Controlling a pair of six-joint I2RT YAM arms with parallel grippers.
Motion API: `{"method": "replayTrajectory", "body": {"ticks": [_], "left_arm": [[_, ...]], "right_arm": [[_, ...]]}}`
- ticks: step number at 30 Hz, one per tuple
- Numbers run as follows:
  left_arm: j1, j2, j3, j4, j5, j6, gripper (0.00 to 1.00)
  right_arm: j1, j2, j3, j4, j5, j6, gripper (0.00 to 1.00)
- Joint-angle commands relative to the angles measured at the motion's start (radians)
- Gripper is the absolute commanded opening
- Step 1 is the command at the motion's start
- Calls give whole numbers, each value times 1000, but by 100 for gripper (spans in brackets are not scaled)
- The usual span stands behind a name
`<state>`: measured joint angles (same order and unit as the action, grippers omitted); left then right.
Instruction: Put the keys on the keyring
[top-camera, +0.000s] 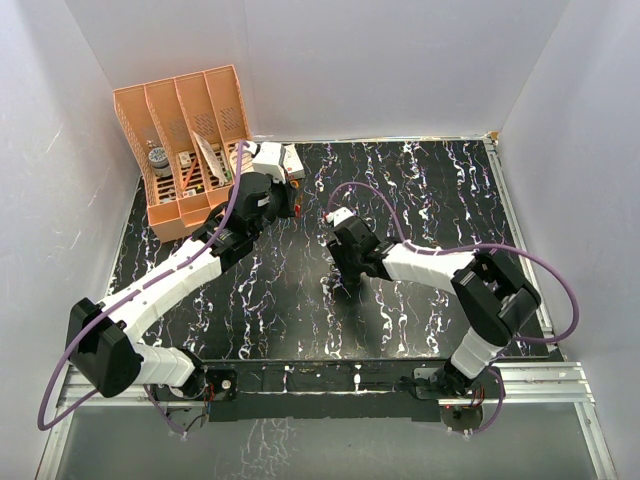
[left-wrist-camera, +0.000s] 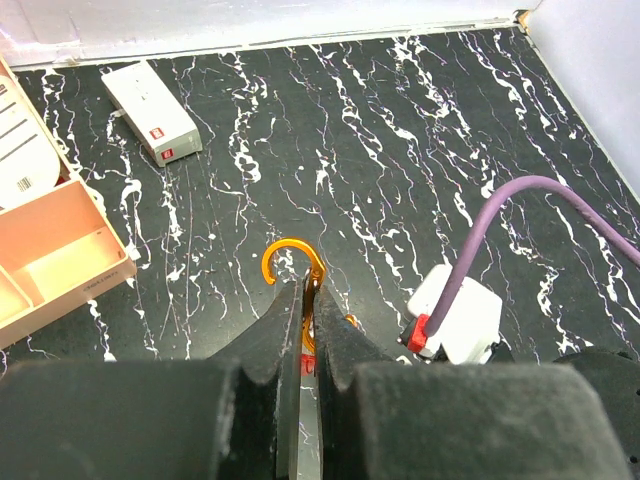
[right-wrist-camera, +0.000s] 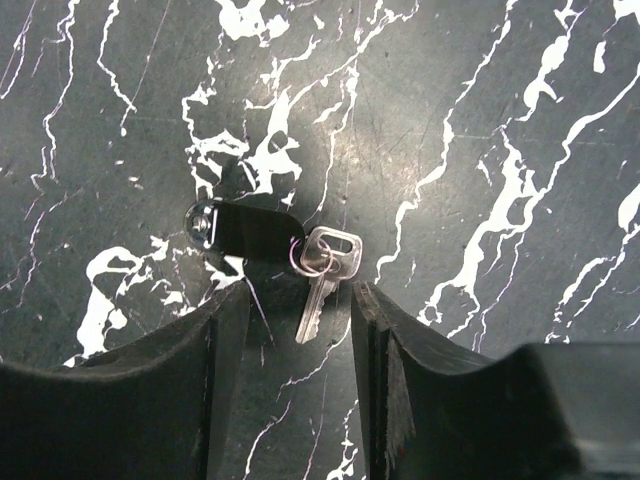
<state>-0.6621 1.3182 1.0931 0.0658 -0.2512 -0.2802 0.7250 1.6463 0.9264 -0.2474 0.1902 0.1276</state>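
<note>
Orange and glossy, the keyring (left-wrist-camera: 292, 262) shows its curved hook past the left hand (left-wrist-camera: 308, 300), which pinches it. The right hand (right-wrist-camera: 300, 300), spread, straddles a silver key (right-wrist-camera: 322, 275) ringed to a black tag (right-wrist-camera: 250, 230) on the counter (right-wrist-camera: 480, 150); the red label (left-wrist-camera: 167, 155) on the white box (left-wrist-camera: 150, 108) is unreadable.

Robotics lab test cell: plain white walls (top-camera: 400, 60) box in a black marbled tabletop (top-camera: 440, 180); left arm (top-camera: 170, 285) and right arm (top-camera: 430, 265) bolted to an aluminium rail (top-camera: 550, 375); orange desk sorter (top-camera: 185, 140) just left of the left claw (left-wrist-camera: 308, 292).
</note>
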Motion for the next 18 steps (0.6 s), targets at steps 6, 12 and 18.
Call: {"method": "replayTrajectory", "body": {"ticks": [6,12,18], "left_arm": [[7,-19,10,11,-26,9,0],[7,-34,8,2,-43,16,0],[9,-36,8,-1,-47,18,0]], "right_arm": [[7,59,73,77,89,-58,39],[7,83,81,83,105,-57,39],[7,135,110,91,108,-54,39]]}}
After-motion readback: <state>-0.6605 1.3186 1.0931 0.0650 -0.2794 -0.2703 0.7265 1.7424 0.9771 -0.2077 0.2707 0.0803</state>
